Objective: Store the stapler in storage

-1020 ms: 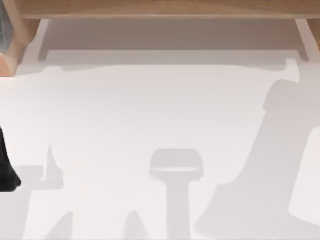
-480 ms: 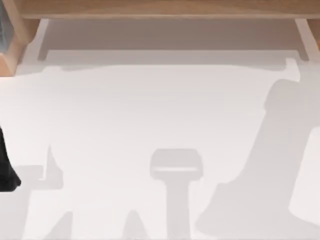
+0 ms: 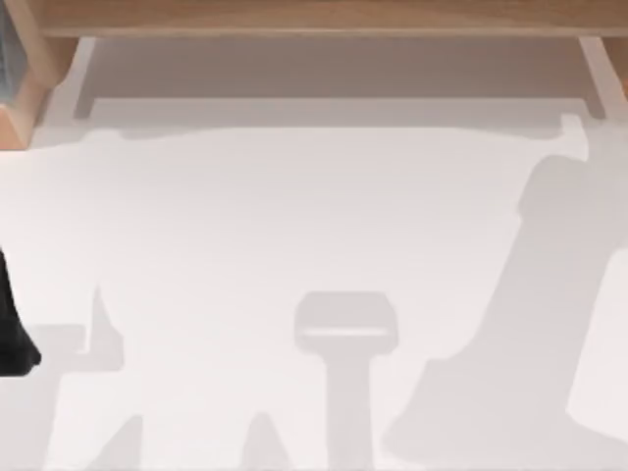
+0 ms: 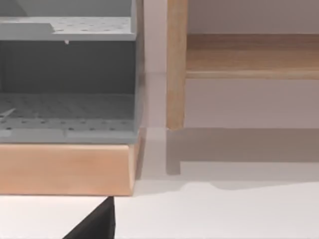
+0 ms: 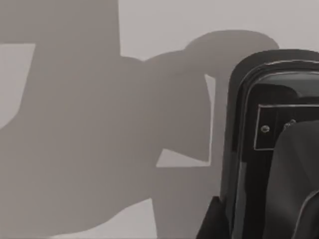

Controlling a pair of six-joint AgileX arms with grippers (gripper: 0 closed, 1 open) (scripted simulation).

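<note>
Where the stapler lies, I cannot tell. The left gripper (image 4: 97, 224) sits low by the worktop's (image 3: 314, 216) left edge, with a grey rack (image 4: 67, 74) on a wooden base just ahead of it. The right arm is at a large black object. Whether either gripper holds anything, I cannot tell.

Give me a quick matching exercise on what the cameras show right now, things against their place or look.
Things:
1. storage unit
2. wooden post
3. table
4. left arm

Descriptions:
A. white, crossed by shadows
B. black, at the top view's left edge
C. grey perforated shelves on a wooden base
D. upright, beside the storage unit

Pairs: 1-C, 2-D, 3-A, 4-B
</note>
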